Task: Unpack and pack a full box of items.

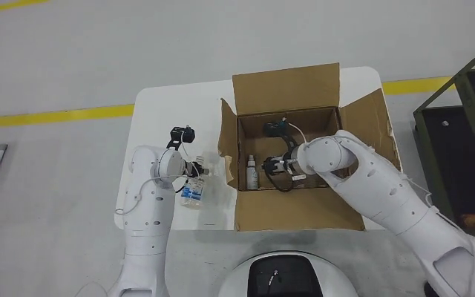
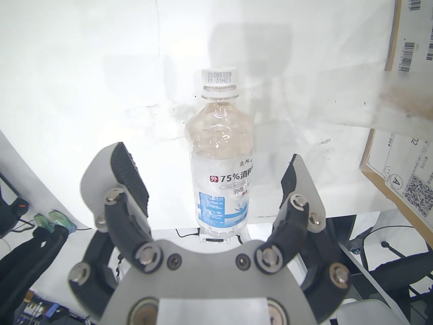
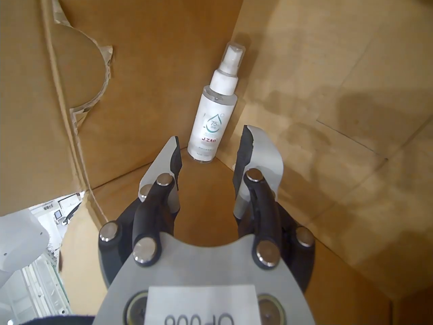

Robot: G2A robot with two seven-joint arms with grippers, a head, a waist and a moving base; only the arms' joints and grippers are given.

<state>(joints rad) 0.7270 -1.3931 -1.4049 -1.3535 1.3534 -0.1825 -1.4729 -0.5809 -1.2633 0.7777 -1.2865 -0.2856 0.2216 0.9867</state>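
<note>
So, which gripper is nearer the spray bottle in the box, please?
Right. The right gripper is inside the box, just short of the spray bottle; the left gripper is outside, by the clear bottle.

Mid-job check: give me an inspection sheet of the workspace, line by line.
Surface: white table, carrying the cardboard box.
Job's things: cardboard box open, flaps out; spray bottle inside, against a wall; clear bottle on the table beside the box.
Clutter: nothing seen.
Grippers: left gripper open around the clear bottle, not touching; right gripper open inside the box, short of the spray bottle.
Cables: white lead looping at the right wrist, over the box.
Surroundings: yellow floor line; dark rack beside the table.
</note>
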